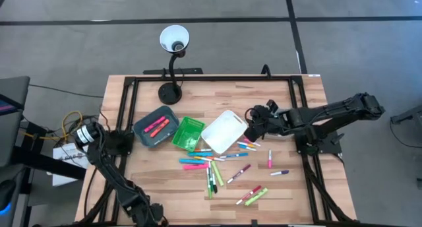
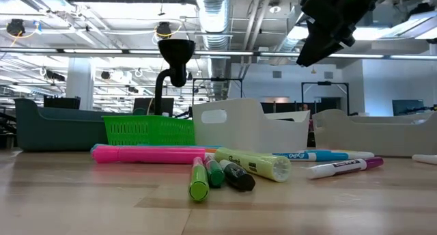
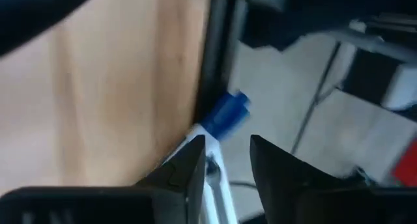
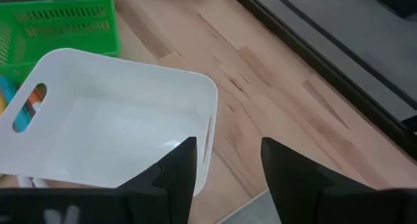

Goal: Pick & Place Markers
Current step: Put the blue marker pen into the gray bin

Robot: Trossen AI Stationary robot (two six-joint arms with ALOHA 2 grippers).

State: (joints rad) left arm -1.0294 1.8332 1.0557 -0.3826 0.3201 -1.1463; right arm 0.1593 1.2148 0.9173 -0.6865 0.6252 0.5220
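Some two dozen markers point(image 1: 217, 162) lay scattered on the surface point(image 1: 290, 187) just in front of the white bin point(image 1: 224, 130), nearest the right gripper point(image 1: 251, 130), fingers open and empty above its rim.

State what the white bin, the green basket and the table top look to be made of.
White bin: seemingly smooth moulded plastic, with rounded corners, a cut-out handle and a soft sheen.
Green basket: likely plastic, its walls a slotted lattice.
Table top: wood, probably jointed planks with a matte finish, showing grain and seams.
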